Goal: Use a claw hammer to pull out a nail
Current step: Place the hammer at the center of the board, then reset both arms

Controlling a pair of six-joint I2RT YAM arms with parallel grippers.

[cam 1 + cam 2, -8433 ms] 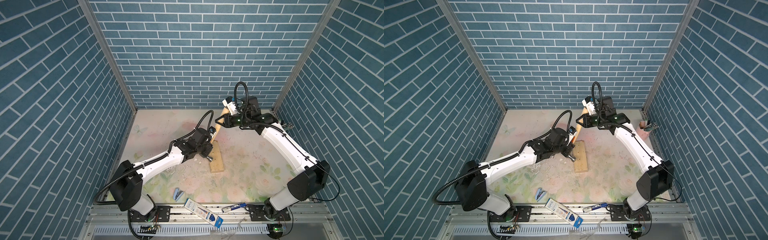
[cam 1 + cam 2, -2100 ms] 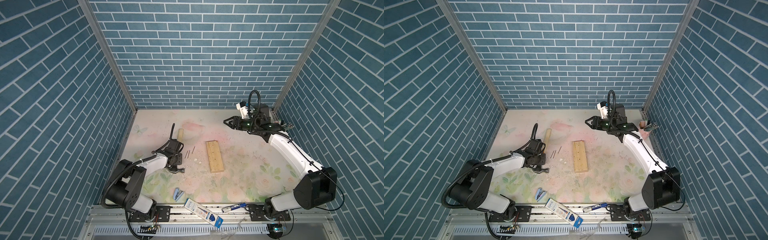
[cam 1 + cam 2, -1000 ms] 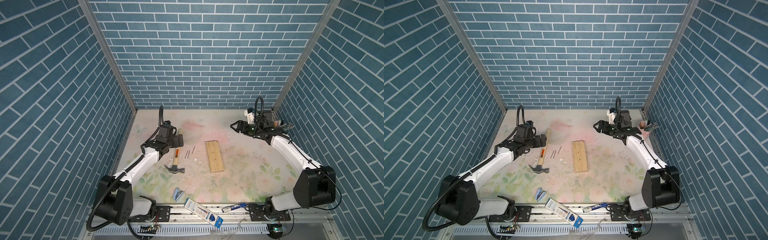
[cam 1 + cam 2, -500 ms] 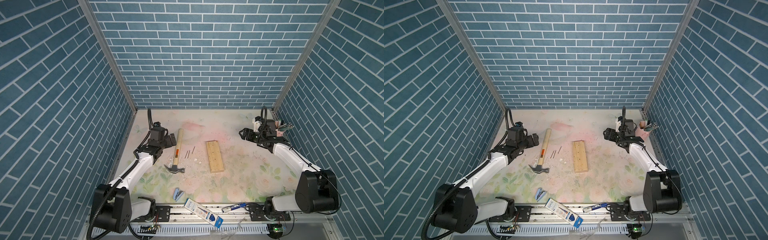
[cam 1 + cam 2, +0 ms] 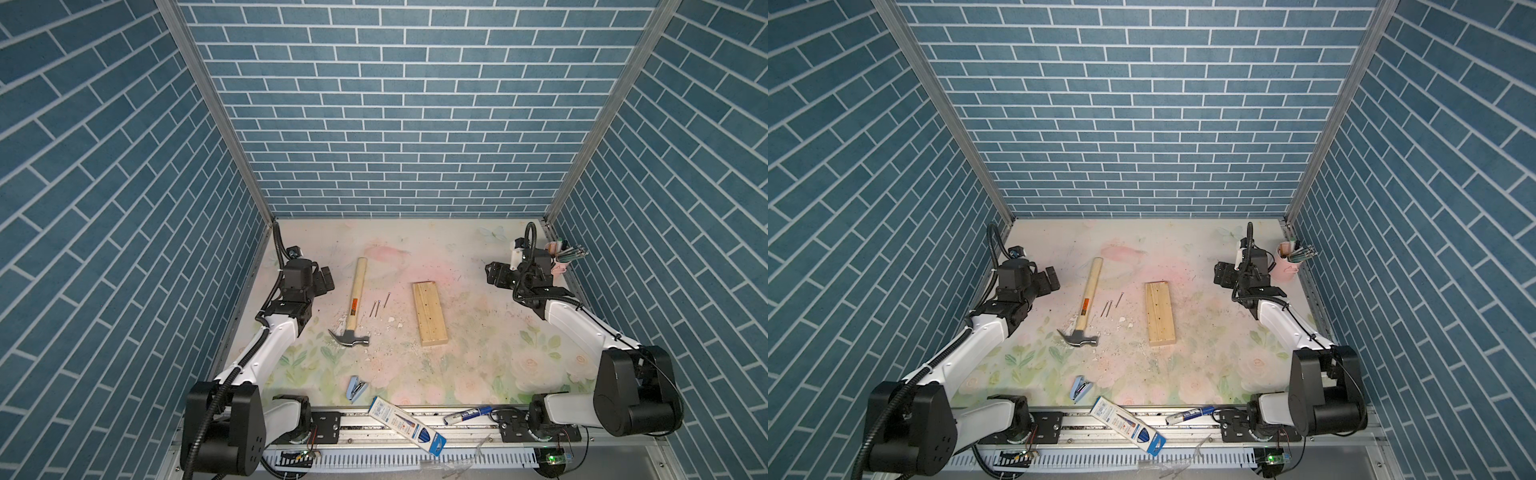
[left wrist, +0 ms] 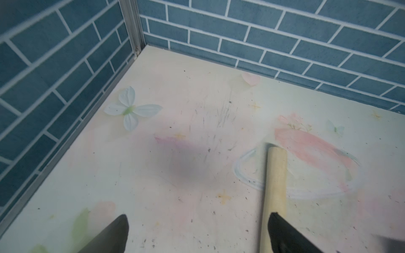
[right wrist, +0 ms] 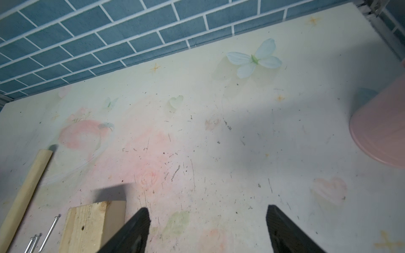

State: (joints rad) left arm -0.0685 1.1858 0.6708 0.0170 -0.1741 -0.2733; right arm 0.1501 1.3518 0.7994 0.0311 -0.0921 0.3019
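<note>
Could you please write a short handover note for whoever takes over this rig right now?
Left gripper: open, empty, near the left wall, beside the handle's far end.
Right gripper: open, empty, by the pink cup at the right wall.
Claw hammer: flat on the table, left of the wood block, held by neither gripper.
Three loose nails lie between hammer and block.
Done: the pull looks complete; the block's top shows only holes, no standing nail.
Left: probably nothing; confirm the block up close.

On the floral table (image 5: 490, 353) lie the claw hammer (image 5: 356, 299), loose nails (image 5: 376, 308) and a wooden block (image 5: 430, 313).
</note>
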